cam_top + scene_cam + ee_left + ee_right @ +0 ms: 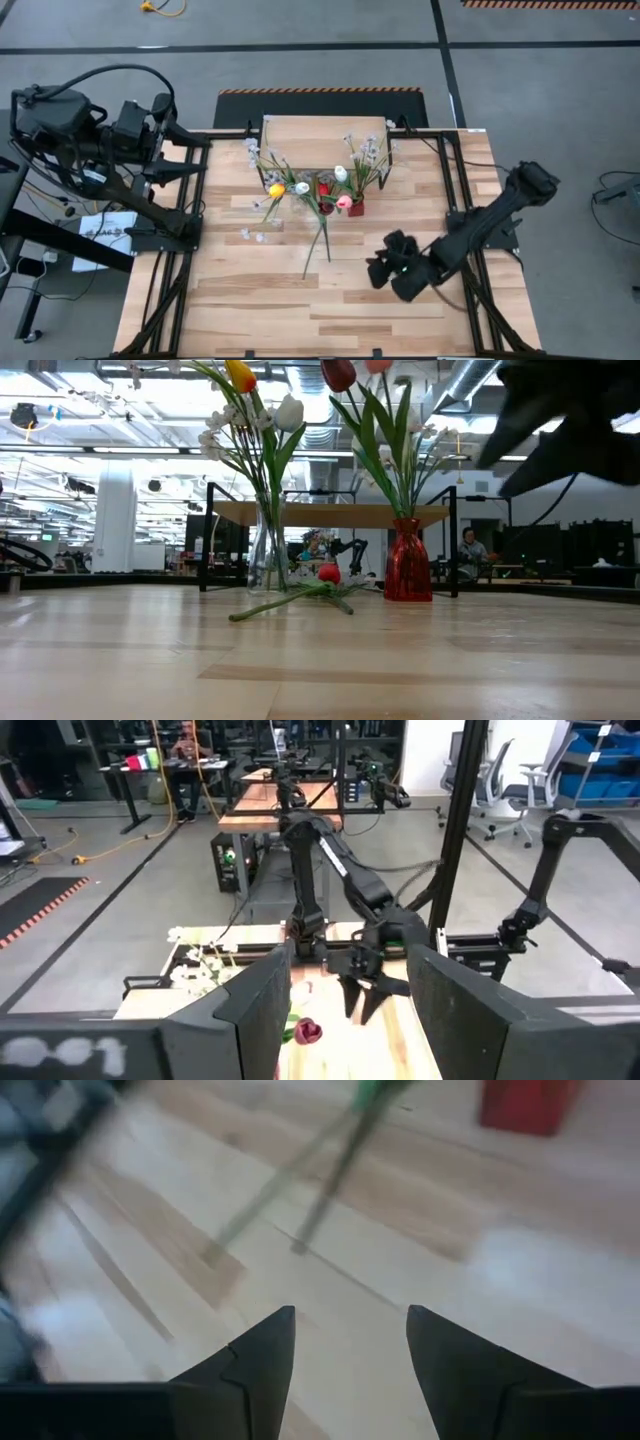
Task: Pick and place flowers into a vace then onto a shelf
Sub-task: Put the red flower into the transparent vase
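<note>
Right gripper [385, 272] open and empty above the plank tabletop [250, 320]. Just ahead: two green-stemmed artificial tulips [320, 240] flat on the wood, stems pointing toward those fingers, heads by the red glass vase [354, 208]. Left gripper [195, 158] parted, empty, much farther off.

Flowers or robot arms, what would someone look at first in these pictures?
Probably the two vases in the middle of the table: a clear vase and a red vase, both full of tulips, standing in front of the small shelf. A few flowers lie flat on the wood nearby. The right pincer hovers open close to their stems, while the left pincer waits open at the table's edge.
</note>
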Motion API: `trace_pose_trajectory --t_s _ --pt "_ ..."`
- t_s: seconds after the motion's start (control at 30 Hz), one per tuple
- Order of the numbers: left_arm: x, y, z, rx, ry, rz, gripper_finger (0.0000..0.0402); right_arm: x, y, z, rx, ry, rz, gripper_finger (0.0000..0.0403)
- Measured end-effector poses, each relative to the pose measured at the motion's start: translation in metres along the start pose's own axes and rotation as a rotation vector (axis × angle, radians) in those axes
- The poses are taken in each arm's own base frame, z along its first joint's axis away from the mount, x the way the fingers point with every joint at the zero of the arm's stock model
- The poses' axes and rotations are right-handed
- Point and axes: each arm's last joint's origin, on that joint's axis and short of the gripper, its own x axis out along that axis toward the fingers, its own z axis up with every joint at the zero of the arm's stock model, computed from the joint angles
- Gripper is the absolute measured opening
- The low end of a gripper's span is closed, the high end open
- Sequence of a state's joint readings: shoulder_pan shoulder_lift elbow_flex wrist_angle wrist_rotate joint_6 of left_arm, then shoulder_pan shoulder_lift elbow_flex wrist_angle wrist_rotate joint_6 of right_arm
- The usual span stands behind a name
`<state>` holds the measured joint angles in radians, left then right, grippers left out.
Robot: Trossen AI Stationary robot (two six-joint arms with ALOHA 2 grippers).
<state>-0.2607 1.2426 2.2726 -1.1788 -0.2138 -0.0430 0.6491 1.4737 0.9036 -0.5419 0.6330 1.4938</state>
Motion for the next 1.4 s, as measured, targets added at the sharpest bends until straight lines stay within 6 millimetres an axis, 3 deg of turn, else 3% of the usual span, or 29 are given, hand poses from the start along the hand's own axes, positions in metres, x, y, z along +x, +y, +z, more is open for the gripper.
trace_pose_trajectory --t_s 0.23,0.47,0.7,0.93,1.4 --pt "-0.014 0.003 -0.004 0.021 0.021 -0.008 0.0193 0.058 0.030 -0.027 0.258 -0.227 0.154 0.0185" --pt "-0.026 0.006 -0.009 0.028 0.040 -0.007 0.0193 0.122 0.061 -0.033 0.281 -0.298 0.145 0.0185" --pt "-0.036 0.007 -0.014 0.043 0.066 -0.049 0.0193 0.164 0.095 -0.027 0.255 -0.294 0.133 0.0184" --pt "-0.047 0.009 -0.016 0.042 0.060 -0.051 0.0193 0.182 0.111 -0.019 0.232 -0.271 0.090 0.0184" --pt "-0.056 0.011 -0.019 0.042 0.068 -0.084 0.0193 0.185 0.105 -0.010 0.200 -0.171 -0.033 0.0184"
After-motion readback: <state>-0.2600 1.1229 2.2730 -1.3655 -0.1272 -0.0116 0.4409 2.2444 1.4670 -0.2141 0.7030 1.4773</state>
